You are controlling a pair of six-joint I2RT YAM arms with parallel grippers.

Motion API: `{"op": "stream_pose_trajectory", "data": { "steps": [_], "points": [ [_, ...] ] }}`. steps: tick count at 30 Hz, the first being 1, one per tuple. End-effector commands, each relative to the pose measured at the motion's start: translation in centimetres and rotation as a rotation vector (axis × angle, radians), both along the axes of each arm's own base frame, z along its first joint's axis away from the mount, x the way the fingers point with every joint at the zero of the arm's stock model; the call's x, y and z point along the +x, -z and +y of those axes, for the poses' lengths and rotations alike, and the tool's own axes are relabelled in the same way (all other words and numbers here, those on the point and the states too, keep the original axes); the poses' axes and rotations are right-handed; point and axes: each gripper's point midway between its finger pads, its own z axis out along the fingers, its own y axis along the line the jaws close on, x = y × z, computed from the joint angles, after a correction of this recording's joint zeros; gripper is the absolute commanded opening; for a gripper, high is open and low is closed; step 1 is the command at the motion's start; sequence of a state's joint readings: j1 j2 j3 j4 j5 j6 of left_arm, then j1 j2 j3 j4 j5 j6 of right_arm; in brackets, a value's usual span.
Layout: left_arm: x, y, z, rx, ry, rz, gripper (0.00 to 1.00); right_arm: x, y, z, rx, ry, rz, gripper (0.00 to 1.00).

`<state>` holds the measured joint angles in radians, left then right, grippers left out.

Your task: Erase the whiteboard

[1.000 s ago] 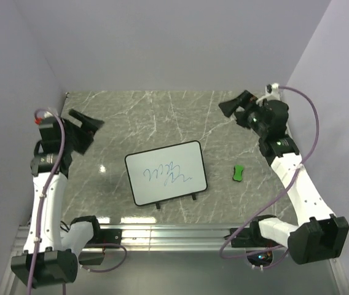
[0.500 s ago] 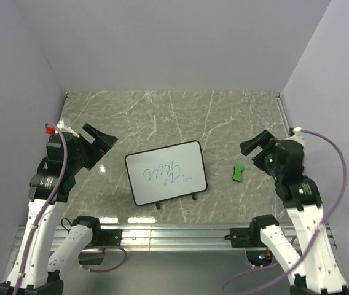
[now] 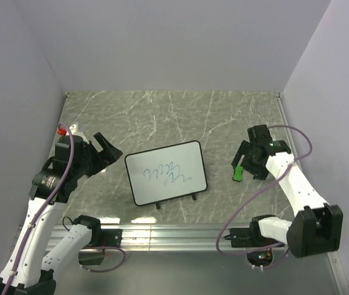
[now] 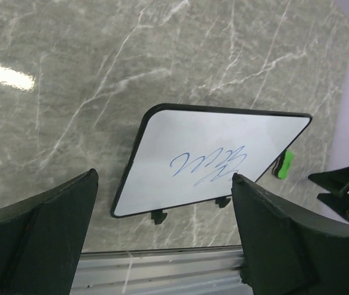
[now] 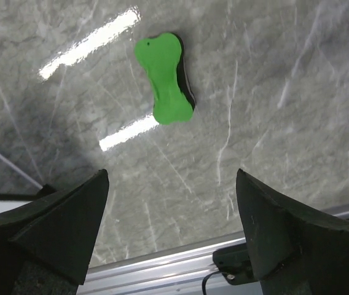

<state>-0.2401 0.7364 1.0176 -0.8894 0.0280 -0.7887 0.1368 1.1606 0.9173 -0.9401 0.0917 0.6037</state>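
Note:
The whiteboard [image 3: 166,173] lies flat in the middle of the table, black-framed, with blue scribbles and two black tabs on its near edge; it also shows in the left wrist view [image 4: 211,158]. A small green eraser [image 3: 238,173] lies on the table right of the board; it also shows in the right wrist view [image 5: 164,80] and in the left wrist view [image 4: 283,165]. My left gripper [image 3: 105,152] is open and empty, left of the board. My right gripper [image 3: 246,162] is open and empty, right above the eraser, not touching it.
The marble tabletop [image 3: 162,117] is walled at the back and both sides. A metal rail [image 3: 162,233] runs along the near edge, and also shows in the right wrist view [image 5: 162,270].
Both arms have moved toward the table's near edge, the right one also down. The left gripper has come close to the board's left edge. The right gripper has come over the eraser.

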Motion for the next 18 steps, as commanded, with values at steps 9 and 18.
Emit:
{"op": "stream_pose_trajectory", "data": {
  "steps": [9, 18],
  "points": [
    [-1.7, 0.2, 0.9, 0.054, 0.006, 0.018, 0.93, 3.5, 3.9, -0.5, -0.106, -0.126, 0.088, 0.86],
    [-2.3, 1.1, 1.9, 0.063, -0.05, 0.045, 0.92, 4.9, 7.0, 0.2, -0.11, -0.173, 0.155, 0.73]
  ]
}}
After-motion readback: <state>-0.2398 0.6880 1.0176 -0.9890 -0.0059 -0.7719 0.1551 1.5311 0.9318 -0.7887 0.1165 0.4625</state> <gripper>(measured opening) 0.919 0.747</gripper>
